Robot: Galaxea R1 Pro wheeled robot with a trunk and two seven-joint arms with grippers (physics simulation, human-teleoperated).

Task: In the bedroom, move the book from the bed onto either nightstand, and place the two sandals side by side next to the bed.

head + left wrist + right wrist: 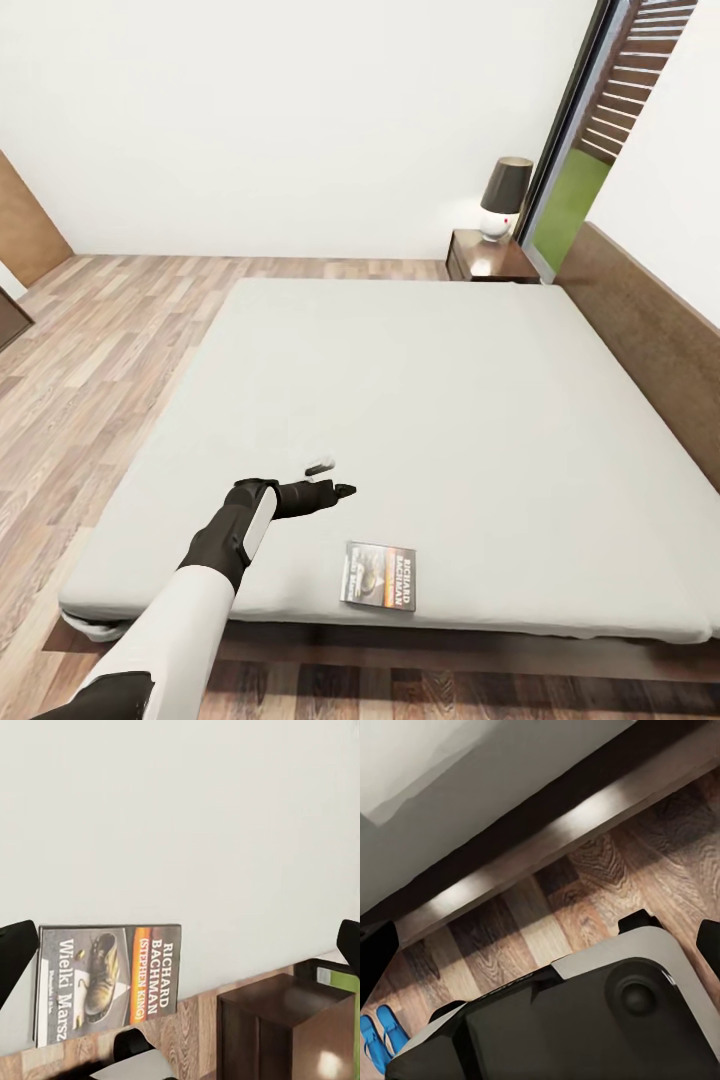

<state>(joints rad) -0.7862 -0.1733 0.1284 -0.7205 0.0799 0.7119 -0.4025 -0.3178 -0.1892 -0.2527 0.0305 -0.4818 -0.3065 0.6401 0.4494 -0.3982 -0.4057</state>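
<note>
One step is underway: fetching the book (379, 576), flat at the bed's (420, 400) near edge. Left gripper (335, 491), open and empty, hovers just left; it must descend onto it.

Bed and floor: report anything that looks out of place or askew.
The book lies flat on the bed right at its near edge, slightly askew to it, beside the left gripper. The two sandals lie together on the wood floor. Nothing looks damaged or spilled.
</note>
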